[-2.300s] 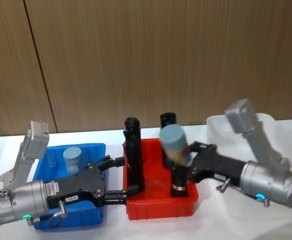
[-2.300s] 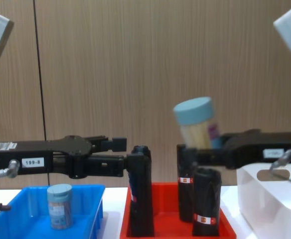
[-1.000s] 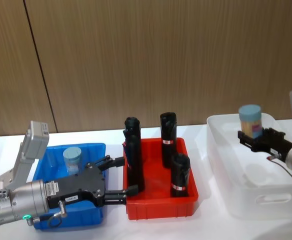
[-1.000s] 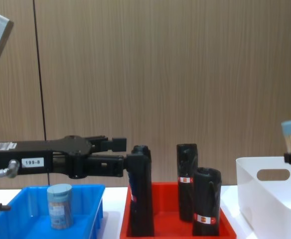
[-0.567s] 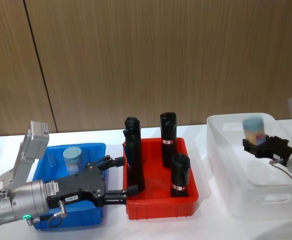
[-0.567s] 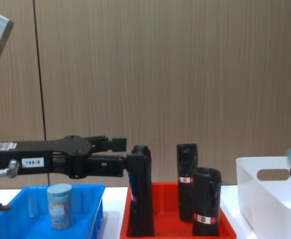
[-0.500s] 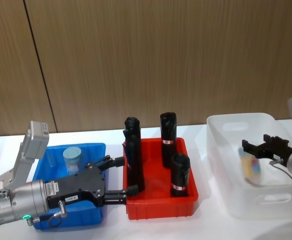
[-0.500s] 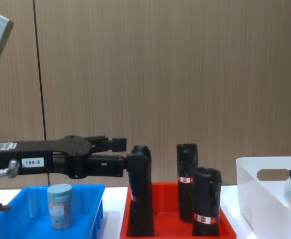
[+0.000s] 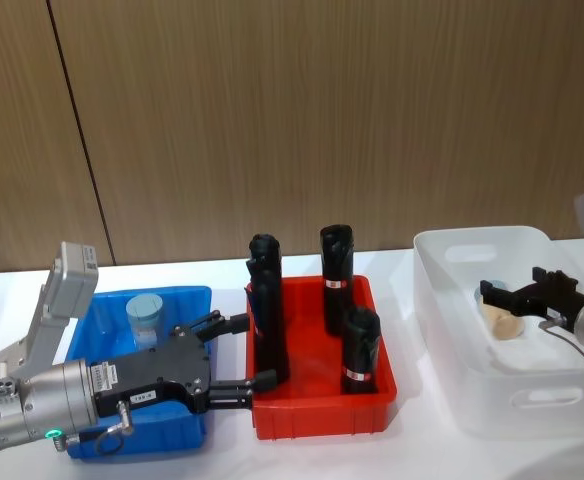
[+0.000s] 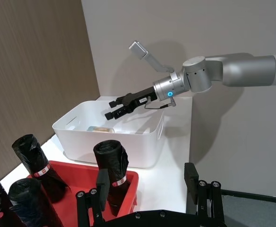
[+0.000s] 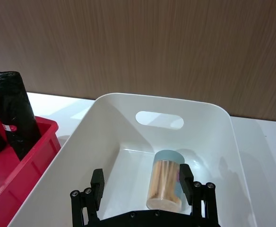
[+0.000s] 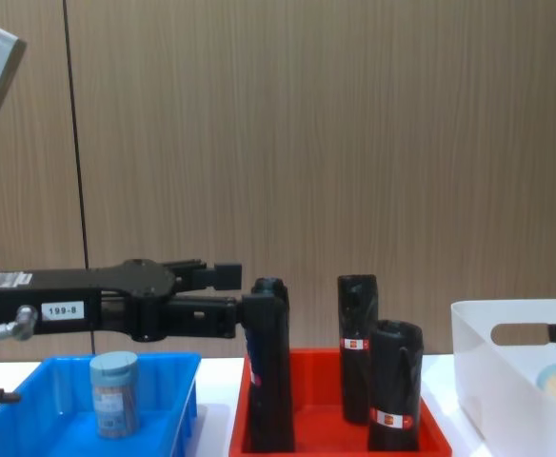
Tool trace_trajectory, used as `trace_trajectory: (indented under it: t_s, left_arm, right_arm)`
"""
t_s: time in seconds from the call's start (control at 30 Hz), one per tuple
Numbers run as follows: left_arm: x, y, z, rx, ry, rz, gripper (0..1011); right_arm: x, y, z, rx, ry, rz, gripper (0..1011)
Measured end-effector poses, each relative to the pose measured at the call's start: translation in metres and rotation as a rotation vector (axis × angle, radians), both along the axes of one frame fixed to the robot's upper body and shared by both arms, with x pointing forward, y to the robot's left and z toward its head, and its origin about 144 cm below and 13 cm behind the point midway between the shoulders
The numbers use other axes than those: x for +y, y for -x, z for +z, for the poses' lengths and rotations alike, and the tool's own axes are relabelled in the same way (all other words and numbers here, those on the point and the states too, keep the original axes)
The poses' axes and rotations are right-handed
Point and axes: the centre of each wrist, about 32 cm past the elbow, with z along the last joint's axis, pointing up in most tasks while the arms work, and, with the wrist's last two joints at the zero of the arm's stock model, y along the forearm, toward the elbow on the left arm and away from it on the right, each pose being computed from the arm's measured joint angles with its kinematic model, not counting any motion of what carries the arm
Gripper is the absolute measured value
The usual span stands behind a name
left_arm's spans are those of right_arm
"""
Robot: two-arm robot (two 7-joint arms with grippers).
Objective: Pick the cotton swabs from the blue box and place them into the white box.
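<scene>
One tub of cotton swabs (image 9: 144,318) stands upright in the blue box (image 9: 177,294), also seen from the chest (image 12: 114,392). My left gripper (image 9: 248,352) hovers open and empty over that box's right edge, to the right of the tub. A second tub (image 11: 165,178) lies on its side on the floor of the white box (image 11: 116,125), lid toward the handle cutout. My right gripper (image 11: 141,182) hangs open just above it, touching nothing. From the head, that tub (image 9: 500,320) lies under the right gripper (image 9: 517,290) in the white box (image 9: 440,300).
A red tray (image 9: 317,416) sits between the two boxes and holds four upright black rolls (image 9: 268,320), (image 9: 336,275), (image 9: 360,350). The left gripper's fingers end close to the leftmost roll. A wood-panel wall stands behind the white table.
The right gripper carried a tub from above the red tray to over the white box and opened; the tub dropped and now lies on its side inside. The left arm stayed still.
</scene>
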Motion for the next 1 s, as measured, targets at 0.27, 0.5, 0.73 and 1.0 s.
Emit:
trace_trajectory:
  t_s: [0.27, 0.5, 0.73, 1.0]
  left_arm:
    - [-0.005, 0.002, -0.001, -0.007, -0.008, 0.035, 1004]
    - [-0.017, 0.007, -0.003, -0.023, -0.024, 0.103, 1004]
    - [-0.026, 0.011, -0.004, -0.040, -0.036, 0.162, 1004]
    - [-0.039, 0.018, -0.006, -0.064, -0.048, 0.240, 1004]
  right_arm:
    - [0.006, 0.007, -0.002, -0.023, 0.004, 0.008, 1001]
    - [0.016, 0.020, -0.003, -0.061, 0.009, 0.018, 1001]
    - [0.029, 0.037, -0.005, -0.110, 0.010, 0.030, 1001]
    - [0.043, 0.058, -0.005, -0.165, 0.006, 0.041, 1002]
